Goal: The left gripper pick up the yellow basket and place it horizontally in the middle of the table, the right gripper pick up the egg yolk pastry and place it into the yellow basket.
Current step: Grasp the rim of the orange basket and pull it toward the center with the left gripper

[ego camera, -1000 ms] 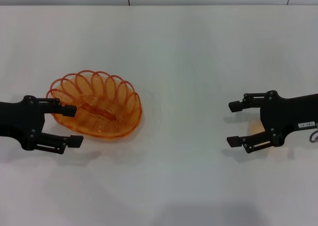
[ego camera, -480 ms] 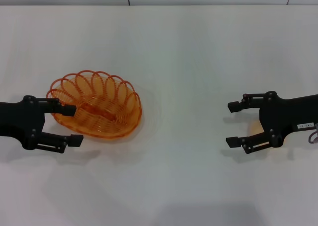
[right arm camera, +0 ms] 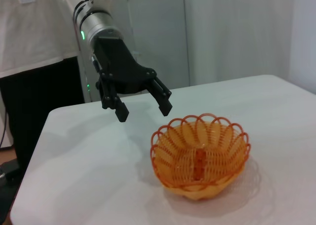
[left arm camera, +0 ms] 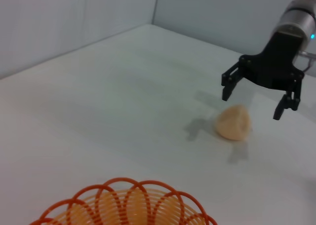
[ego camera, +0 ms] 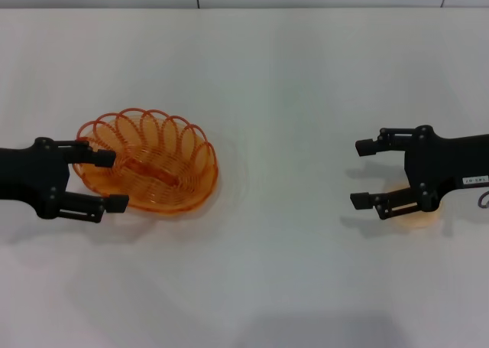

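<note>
head view: left tool (ego camera: pixel 107 181) released, fingers hovering above the left rim of the yellow basket (ego camera: pixel 149 162) on the surface (ego camera: pixel 290 80). you should lower and pinch the rim firmly. right tool (ego camera: pixel 367 173) released above the egg yolk pastry (left arm camera: pixel 233 122), far right.

Orange looped yellow basket (ego camera: pixel 149 162), cream egg yolk pastry (left arm camera: pixel 233 123), white table (ego camera: pixel 290 80)

Both end effectors (ego camera: pixel 110 181) (ego camera: pixel 365 173) farther back.
</note>
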You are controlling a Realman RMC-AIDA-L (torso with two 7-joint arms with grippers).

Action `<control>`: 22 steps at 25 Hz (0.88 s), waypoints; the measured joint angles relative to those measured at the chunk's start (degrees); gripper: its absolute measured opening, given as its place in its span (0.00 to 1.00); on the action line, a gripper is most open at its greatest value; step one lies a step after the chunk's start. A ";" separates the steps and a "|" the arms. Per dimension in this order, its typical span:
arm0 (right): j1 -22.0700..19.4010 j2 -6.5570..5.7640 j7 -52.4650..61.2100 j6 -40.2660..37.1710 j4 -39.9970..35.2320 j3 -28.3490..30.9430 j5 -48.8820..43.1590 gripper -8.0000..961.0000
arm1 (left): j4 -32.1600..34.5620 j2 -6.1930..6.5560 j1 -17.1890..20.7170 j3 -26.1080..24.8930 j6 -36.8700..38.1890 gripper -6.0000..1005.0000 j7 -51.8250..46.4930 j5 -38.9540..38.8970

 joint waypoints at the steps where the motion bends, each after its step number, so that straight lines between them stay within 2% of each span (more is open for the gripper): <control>1: 0.00 0.05 -0.02 0.02 0.01 0.12 0.00 0.91 | 0.05 -0.02 -0.07 -0.17 -0.11 0.84 -0.57 -0.02; 5: -0.07 0.26 -0.32 0.45 0.01 0.54 0.00 0.91 | 2.56 -0.35 -0.41 -0.32 -0.19 0.83 -6.77 -0.03; 9: -0.62 0.59 -1.47 0.54 -0.05 1.90 0.39 0.91 | 9.94 -1.68 -0.17 -0.25 0.02 0.83 -17.70 0.31; 12: -1.06 0.95 -2.64 0.39 -0.07 4.08 0.62 0.91 | 14.52 -2.02 -0.05 -0.16 0.24 0.83 -24.65 0.84; 14: -1.21 1.02 -2.91 0.22 -0.07 4.73 0.71 0.91 | 17.12 -1.74 -0.34 -0.25 0.21 0.83 -29.67 1.62; 15: -1.25 1.02 -2.98 0.22 -0.07 4.91 0.72 0.91 | 19.21 -1.06 -0.87 -0.32 -0.05 0.83 -35.05 2.73; 16: -1.26 1.03 -3.07 0.24 -0.07 4.96 0.72 0.91 | 19.21 -1.06 -0.87 -0.32 -0.05 0.82 -35.05 2.73; 18: -1.33 1.13 -3.42 0.31 -0.07 4.98 0.72 0.91 | 20.45 -0.19 -1.81 -0.33 -0.46 0.82 -40.74 4.53; 22: -1.44 1.51 -4.26 0.47 -0.07 5.00 0.72 0.91 | 21.55 0.93 -4.81 -0.20 -1.81 0.82 -49.08 11.73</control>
